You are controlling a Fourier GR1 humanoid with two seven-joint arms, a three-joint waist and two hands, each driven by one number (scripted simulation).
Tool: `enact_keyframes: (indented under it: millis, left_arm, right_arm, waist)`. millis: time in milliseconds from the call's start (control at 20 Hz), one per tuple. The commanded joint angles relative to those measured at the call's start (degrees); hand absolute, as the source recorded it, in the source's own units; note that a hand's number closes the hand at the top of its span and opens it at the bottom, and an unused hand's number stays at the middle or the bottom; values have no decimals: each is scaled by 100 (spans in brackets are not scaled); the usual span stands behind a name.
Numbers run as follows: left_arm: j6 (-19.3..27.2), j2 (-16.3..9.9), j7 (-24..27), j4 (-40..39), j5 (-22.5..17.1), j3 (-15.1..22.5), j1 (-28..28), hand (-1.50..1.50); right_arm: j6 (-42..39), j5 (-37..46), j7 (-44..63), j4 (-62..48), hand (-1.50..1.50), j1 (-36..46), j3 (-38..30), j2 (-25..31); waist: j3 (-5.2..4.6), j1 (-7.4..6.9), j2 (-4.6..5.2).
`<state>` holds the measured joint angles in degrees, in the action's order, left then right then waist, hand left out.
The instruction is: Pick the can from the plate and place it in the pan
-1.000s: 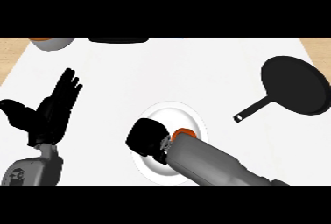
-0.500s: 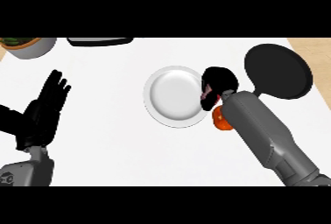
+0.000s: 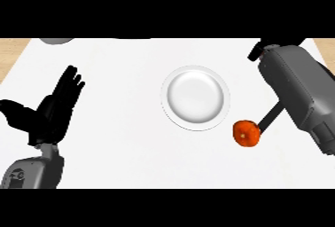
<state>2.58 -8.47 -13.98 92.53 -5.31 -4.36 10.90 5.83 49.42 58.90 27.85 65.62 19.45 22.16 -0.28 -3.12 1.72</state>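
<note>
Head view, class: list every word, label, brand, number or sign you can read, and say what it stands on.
None can be read.
Plate: plain white, no text.
Orange can: no label can be made out.
Left forearm: a small round mark, too blurred to read.
Right forearm: plain grey, no text.
Counter: no marks.

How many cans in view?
1: the orange can, just off the lower right rim of the plate, beside the pan handle. The right forearm could hide others.
</note>
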Motion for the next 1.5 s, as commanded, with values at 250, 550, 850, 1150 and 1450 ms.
enact_keyframes:
  millis: [250,550,850,1150,1450]
  left_arm:
    - [-105,-70,-209,-109,-1,87,423,0]
    - [15,65,-147,-220,45,105,425,0]
    - [-42,26,-37,-119,-3,27,39,0]
    - [-32,-88,68,-245,-35,-190,72,0]
    - [91,19,-82,42,116,-12,-134,0]
  right_arm:
    - [294,796,1522,-1273,150,1443,-87,212]
    - [967,1095,1764,-1669,150,1422,-138,431]
    - [1687,1165,1662,-1813,150,1060,-316,709]
    - [2493,1157,1235,-1724,150,378,-523,1005]
    - [3129,815,319,-1644,150,-332,-1009,1239]
  waist:
    - [23,-293,63]
    - [26,-145,34]
    - [31,-29,-52]
    - [34,185,-102]
    - [38,193,-131]
